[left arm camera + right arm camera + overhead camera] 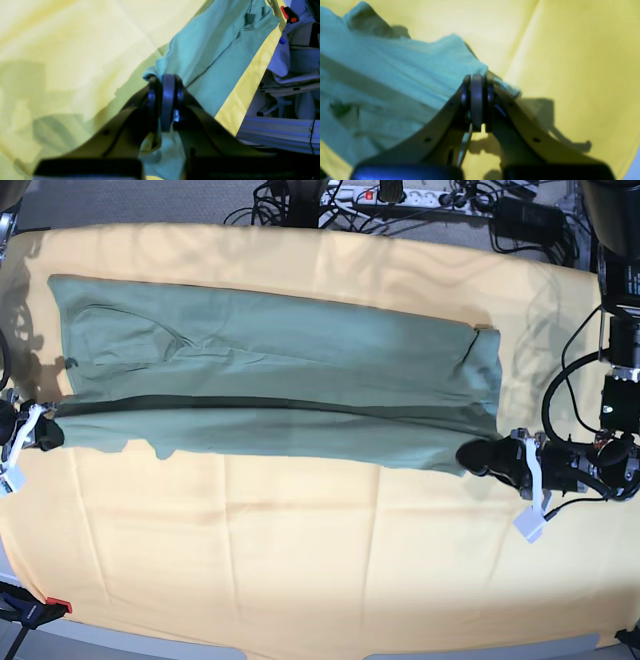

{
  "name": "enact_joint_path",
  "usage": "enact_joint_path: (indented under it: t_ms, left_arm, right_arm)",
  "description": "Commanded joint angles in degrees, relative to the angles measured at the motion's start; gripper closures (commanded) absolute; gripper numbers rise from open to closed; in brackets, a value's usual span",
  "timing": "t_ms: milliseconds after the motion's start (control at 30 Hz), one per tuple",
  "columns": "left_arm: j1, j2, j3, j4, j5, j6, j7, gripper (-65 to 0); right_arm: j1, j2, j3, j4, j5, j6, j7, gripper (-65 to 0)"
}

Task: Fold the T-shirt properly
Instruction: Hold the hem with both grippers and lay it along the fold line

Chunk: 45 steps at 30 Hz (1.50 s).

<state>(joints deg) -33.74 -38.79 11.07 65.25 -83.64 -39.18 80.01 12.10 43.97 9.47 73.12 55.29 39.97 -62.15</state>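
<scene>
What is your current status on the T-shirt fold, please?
Left gripper shut on T-shirt corner. Right gripper shut on opposite corner. Shirt stretched across yellow cloth, near edge lifted. No obstruction seen.
</scene>
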Motion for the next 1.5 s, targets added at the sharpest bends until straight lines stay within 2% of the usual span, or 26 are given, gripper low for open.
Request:
enact_joint_path:
  t_ms: [0,167,367,667,833,1067,1467]
  left_arm:
    - [-1.44,-1.07,-0.61,0.76,-1.36,0.04,-0.01,0.0]
    - [-1.33,-1.7,-0.59,1.68,-1.36,2.58,-0.01,0.0]
    - [-1.14,-3.61,-0.59,2.27,-1.36,2.84,-0.01,0.0]
    - [2.64,-3.63,-0.59,2.78,-1.36,2.78,-0.01,0.0]
    - [2.8,-4.79,-0.59,9.57,-1.36,2.75,-0.01,0.0]
    - [7.58,-7.1,-0.59,18.53,-1.36,-0.7,-0.01,0.0]
    - [10.08,-7.1,-0.59,17.88,-1.36,-0.82,-0.01,0.0]
  right_arm:
    - [1.2,1.79,0.63,0.92,1.11,0.03,-0.11,0.0]
    - [0.94,1.79,0.63,0.92,0.17,0.03,-0.46,0.0]
    - [0.92,1.46,0.52,0.92,0.22,0.03,-0.46,0.0]
    - [0.74,0.59,0.2,0.76,-1.95,0.03,0.92,0.0]
    - [0.76,0.48,0.2,0.74,-3.93,0.03,3.02,0.0]
    - [-0.98,0.5,0.2,0.74,-4.46,0.03,3.08,0.0]
    - [-2.38,0.37,0.2,0.74,-4.74,0.03,3.67,0.0]
